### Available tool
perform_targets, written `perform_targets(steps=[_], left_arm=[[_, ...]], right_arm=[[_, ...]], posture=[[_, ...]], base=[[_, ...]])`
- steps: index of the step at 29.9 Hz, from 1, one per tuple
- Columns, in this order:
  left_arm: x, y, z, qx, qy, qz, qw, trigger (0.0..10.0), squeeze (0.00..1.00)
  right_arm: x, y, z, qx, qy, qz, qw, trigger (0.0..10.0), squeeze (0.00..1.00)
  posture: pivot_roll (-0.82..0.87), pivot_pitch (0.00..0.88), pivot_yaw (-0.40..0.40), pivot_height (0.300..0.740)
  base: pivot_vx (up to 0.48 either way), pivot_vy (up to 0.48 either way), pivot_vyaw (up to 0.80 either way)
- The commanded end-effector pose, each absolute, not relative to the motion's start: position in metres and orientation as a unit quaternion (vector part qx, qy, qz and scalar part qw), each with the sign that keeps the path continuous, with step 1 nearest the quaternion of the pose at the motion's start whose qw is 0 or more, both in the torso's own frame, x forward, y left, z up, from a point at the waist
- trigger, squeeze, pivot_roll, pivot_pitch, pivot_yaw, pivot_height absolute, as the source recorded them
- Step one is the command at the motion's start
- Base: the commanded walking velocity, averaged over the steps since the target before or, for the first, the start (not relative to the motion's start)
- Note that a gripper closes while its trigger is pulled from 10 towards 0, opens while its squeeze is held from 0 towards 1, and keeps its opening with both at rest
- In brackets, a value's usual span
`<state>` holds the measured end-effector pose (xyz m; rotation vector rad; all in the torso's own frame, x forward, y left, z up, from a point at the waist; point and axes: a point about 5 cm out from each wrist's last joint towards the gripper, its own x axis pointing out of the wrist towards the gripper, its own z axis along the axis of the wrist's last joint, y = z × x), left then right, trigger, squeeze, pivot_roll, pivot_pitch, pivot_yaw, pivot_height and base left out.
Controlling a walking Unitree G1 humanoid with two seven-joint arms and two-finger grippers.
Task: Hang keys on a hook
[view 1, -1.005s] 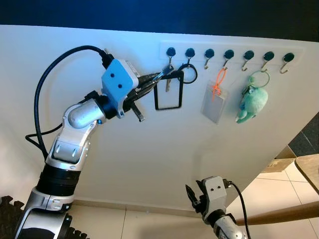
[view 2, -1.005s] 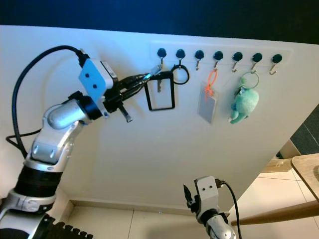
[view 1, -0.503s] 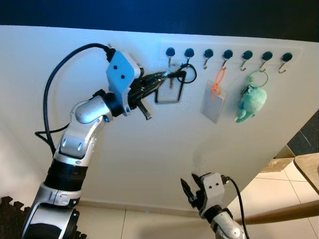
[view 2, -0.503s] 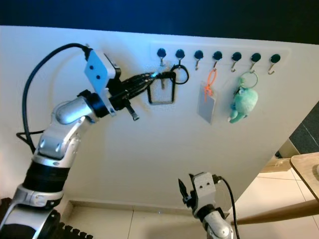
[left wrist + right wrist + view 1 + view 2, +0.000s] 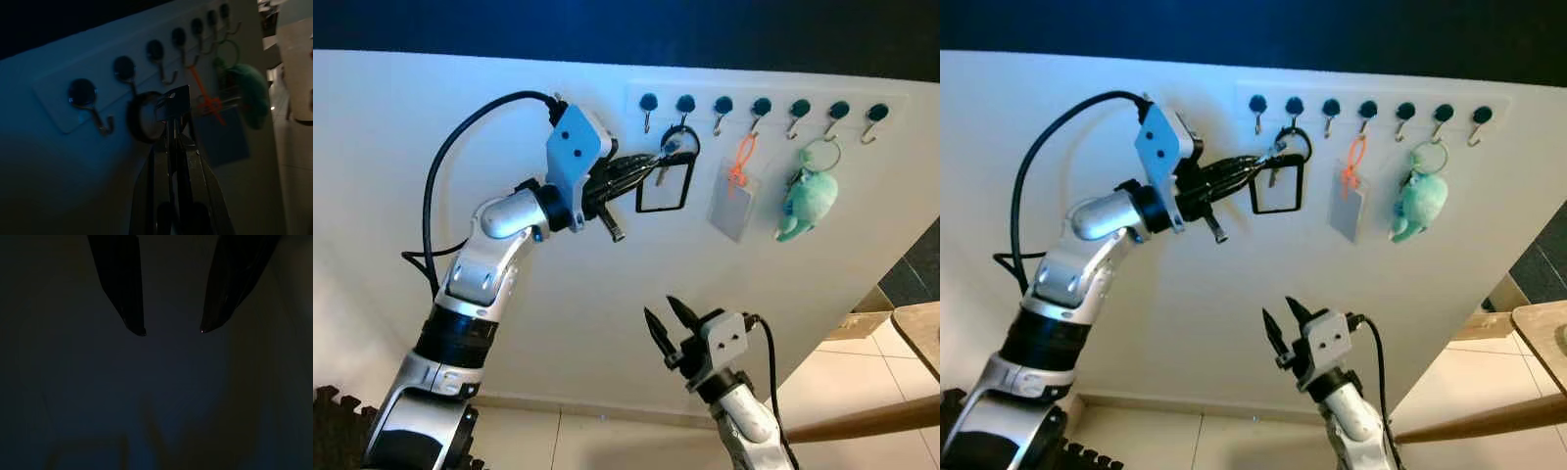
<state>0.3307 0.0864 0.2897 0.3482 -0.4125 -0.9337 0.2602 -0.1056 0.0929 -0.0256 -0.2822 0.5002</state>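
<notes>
The keys are a dark ring [image 5: 680,143], a small silver key [image 5: 660,174] and a black rectangular loop [image 5: 664,187]. My left gripper [image 5: 650,164] is raised to the white wall and shut on the keys beside the ring. The ring sits right under the second hook [image 5: 684,106] of the rail; whether it is over the hook I cannot tell. In the left wrist view the key [image 5: 173,102] stands above my fingers [image 5: 188,161], with the ring [image 5: 143,117] below the second hook [image 5: 125,71]. My right gripper [image 5: 667,321] is low in front of the wall, open and holding nothing.
The hook rail [image 5: 769,93] carries several hooks. An orange lanyard with a clear card [image 5: 735,191] and a green plush toy [image 5: 808,201] hang further right. A wooden tabletop edge [image 5: 918,328] and a wooden pole [image 5: 867,423] are at lower right over tiled floor.
My left gripper has moved slightly right along the wall with the keys, the ring still under the second hook. My right gripper has risen.
</notes>
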Motion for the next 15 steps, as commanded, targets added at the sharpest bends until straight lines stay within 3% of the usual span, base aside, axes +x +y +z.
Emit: perform_targets(steps=[1, 15], left_arm=[[0.333, 0.082, 0.291, 0.171, -0.197, -0.442, 0.858, 10.0, 0.00], [0.343, 0.084, 0.304, 0.168, -0.210, -0.419, 0.867, 10.0, 0.00]], right_arm=[[0.260, -0.103, 0.097, -0.007, -0.145, 0.253, 0.957, 10.0, 0.00], [0.261, -0.099, 0.102, -0.005, -0.143, 0.255, 0.956, 10.0, 0.00]], posture=[[0.04, 0.051, -0.015, 0.740], [0.04, 0.069, -0.010, 0.740]], base=[[0.000, 0.000, 0.00], [0.000, 0.000, 0.00]])
